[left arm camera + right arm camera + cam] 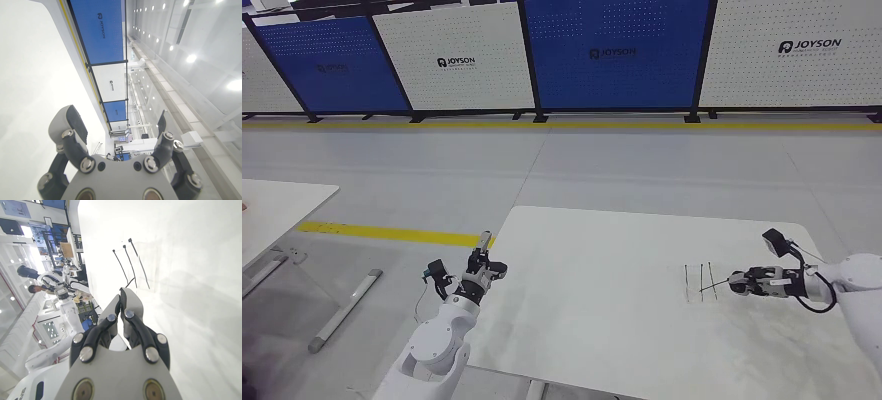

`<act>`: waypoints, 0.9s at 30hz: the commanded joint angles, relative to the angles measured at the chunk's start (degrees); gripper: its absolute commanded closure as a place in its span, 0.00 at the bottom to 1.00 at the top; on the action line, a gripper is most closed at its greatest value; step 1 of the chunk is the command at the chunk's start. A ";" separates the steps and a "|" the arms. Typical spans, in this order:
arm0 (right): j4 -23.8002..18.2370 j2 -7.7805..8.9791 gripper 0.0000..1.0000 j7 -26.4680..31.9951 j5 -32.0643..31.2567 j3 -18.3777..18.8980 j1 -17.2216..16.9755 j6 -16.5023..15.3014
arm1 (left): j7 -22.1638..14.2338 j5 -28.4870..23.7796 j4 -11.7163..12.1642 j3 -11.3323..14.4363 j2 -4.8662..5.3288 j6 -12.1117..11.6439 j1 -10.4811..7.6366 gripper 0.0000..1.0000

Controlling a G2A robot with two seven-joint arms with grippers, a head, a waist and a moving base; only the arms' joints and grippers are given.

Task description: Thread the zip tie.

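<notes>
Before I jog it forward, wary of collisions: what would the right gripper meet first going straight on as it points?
Probably the three zip ties lying on the table, tail ends first. The right gripper, shut on a held zip tie, may sit above them; height is unclear.

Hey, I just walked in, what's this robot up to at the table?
It's working on threading a zip tie. The right gripper is shut over the table and seems to pinch the end of one zip tie. Other ties lie straight, side by side, just beyond it. The left gripper is open and empty at the table's left edge.
</notes>
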 commanded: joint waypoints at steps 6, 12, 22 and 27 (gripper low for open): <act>-3.06 0.75 1.00 0.51 2.87 1.14 -1.94 0.02 | 0.00 0.00 0.00 0.00 0.00 0.00 0.00 0.00; -6.30 1.77 1.00 0.51 8.88 1.35 -4.53 0.02 | 0.00 0.00 0.00 0.00 0.00 0.00 0.00 0.00; -9.01 1.75 1.00 -0.89 8.82 1.24 -6.09 0.02 | 0.00 0.00 0.00 0.00 0.00 0.00 0.00 0.00; -18.85 3.88 1.00 0.51 13.75 5.01 -12.17 0.02 | 0.00 0.00 0.00 0.00 0.00 0.00 0.00 0.00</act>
